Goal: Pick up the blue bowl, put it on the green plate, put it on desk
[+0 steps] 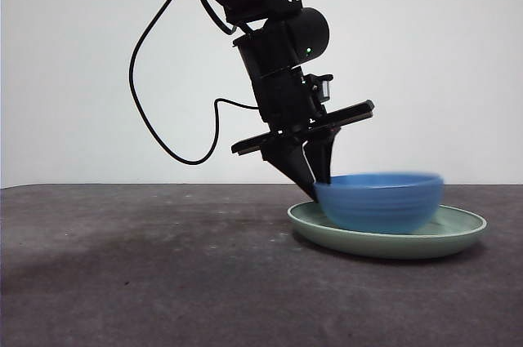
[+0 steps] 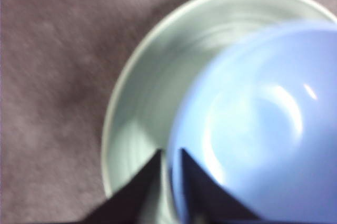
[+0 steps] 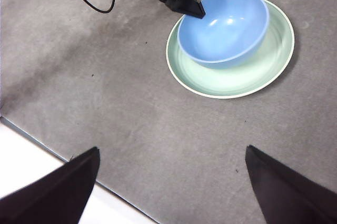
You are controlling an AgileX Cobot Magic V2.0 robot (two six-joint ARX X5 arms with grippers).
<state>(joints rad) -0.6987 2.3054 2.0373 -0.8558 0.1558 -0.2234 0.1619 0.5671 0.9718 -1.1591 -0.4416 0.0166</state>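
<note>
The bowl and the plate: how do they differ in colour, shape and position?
The bowl is medium blue; the plate is pale green. The bowl is deeper and narrower; the plate is shallow and wider, with a low rim. The bowl rests on the plate, off-centre, while the plate lies flat on the desk. The left gripper pinches the bowl's rim; nothing grips the plate. Both are round and glossy.

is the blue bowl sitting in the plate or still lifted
In the plate: the blue bowl rests inside the green plate, the left gripper pinching its rim. It looks empty.
</note>
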